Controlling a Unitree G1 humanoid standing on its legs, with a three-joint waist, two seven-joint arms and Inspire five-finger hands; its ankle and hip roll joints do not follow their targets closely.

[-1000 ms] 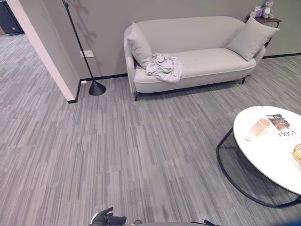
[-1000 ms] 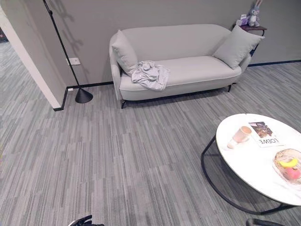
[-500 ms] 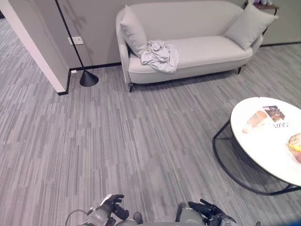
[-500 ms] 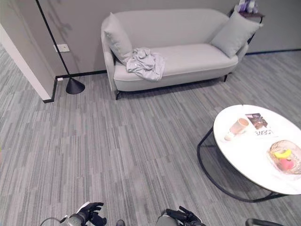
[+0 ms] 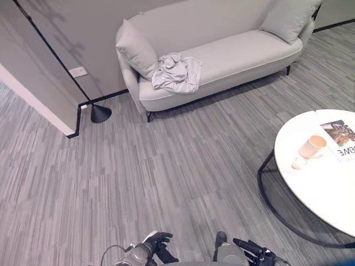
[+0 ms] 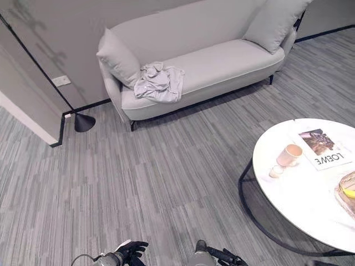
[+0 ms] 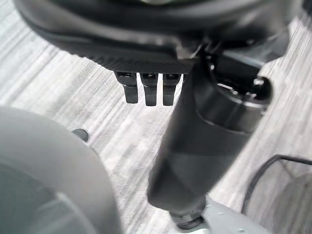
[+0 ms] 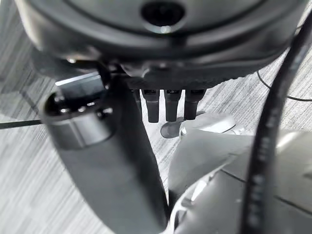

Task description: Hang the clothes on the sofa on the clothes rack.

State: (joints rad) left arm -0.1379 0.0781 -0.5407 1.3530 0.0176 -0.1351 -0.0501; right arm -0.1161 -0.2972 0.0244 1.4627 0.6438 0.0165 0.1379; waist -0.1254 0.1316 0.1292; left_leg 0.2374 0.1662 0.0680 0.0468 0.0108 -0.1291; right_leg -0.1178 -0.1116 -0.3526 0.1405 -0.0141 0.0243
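Observation:
A crumpled pale grey garment [image 5: 176,72] lies on the left part of the light grey sofa's [image 5: 244,52] seat, beside a cushion [image 5: 136,49]. The sofa stands far off against the wall. My left hand [image 5: 158,244] hangs low at the bottom edge of the left eye view, and my right hand [image 5: 254,255] hangs a little to its right. In each wrist view the fingers [image 7: 148,90] [image 8: 168,105] are straight and hold nothing. Both hands are far from the garment.
A round white table [image 5: 324,191] on a black frame stands to the right, with a cup [image 5: 312,147] and a magazine [image 5: 341,136] on it. A floor lamp's base [image 5: 101,113] sits left of the sofa by a wall corner [image 5: 71,132]. Grey striped carpet lies between me and the sofa.
The whole picture has shifted and turned, so the camera has moved. Both hands have come into view at the bottom edge. The garment lies as before.

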